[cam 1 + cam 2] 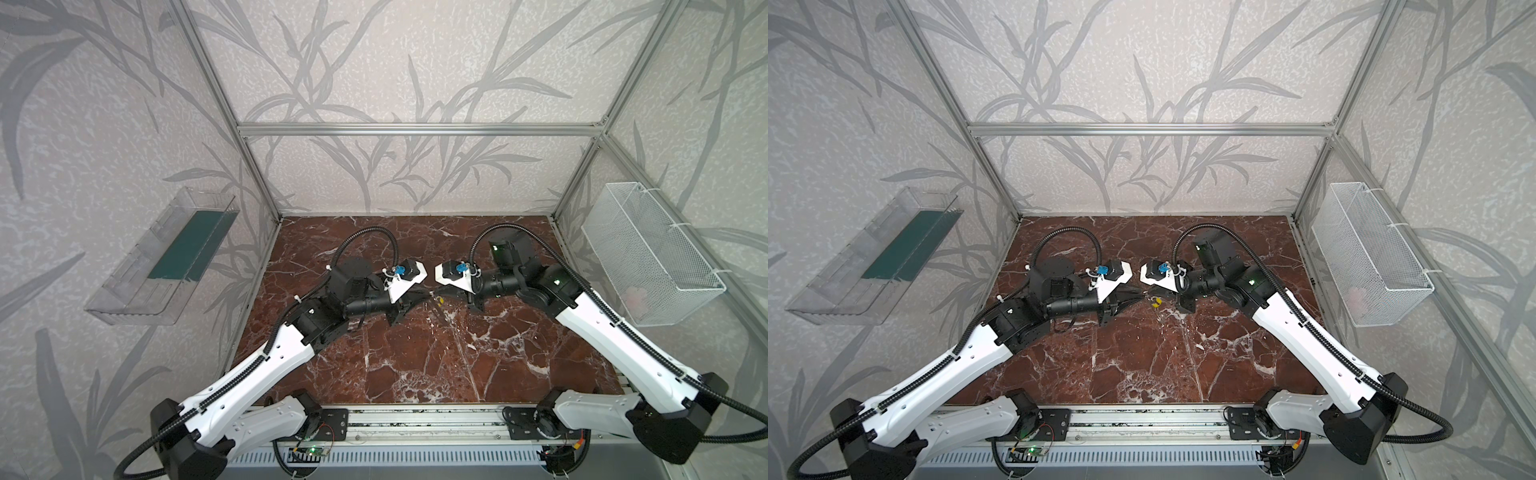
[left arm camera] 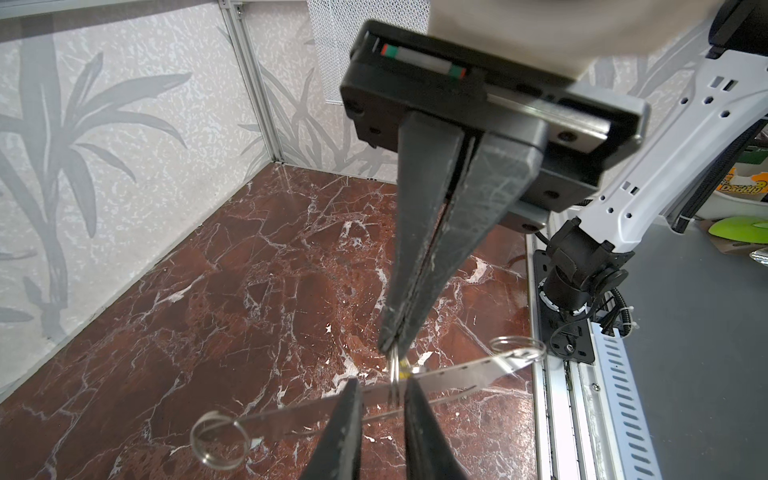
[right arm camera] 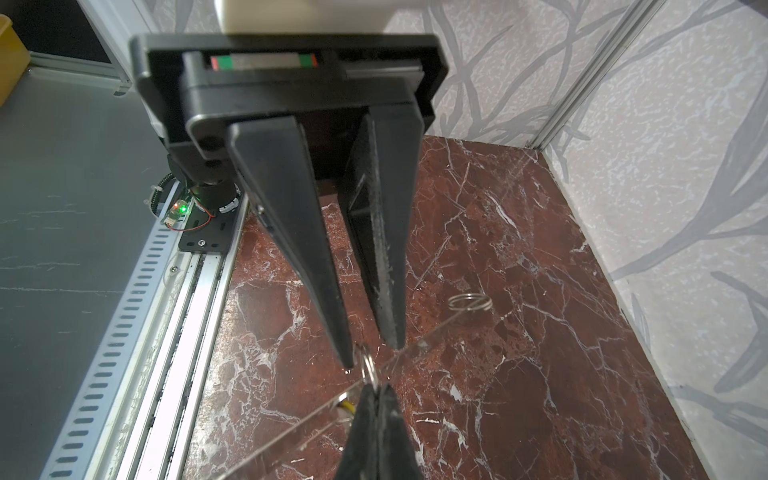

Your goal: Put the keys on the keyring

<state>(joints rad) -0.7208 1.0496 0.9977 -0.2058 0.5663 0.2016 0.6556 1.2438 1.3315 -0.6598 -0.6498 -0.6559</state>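
Observation:
The keys (image 2: 457,372) are one flat, pale, see-through piece with tiny holes along its rim, seen nearly edge-on. It hangs level above the marble and also shows in the right wrist view (image 3: 432,334). A silver ring sits at each of its ends (image 2: 245,432) (image 2: 524,353). My left gripper (image 2: 382,386) (image 1: 430,294) has its fingers slightly apart, with the piece crossing their tips. My right gripper (image 3: 376,386) (image 2: 392,351) is shut on the keyring (image 3: 368,368) (image 2: 392,370), which touches the piece between the left fingertips. The yellow tag (image 3: 348,405) (image 1: 1156,304) hangs below.
Both arms meet tip to tip over the middle of the marble table (image 1: 415,365). A clear bin (image 1: 162,266) with a green insert hangs on the left wall and a white mesh basket (image 1: 648,257) on the right. An aluminium rail (image 1: 415,419) runs along the front edge.

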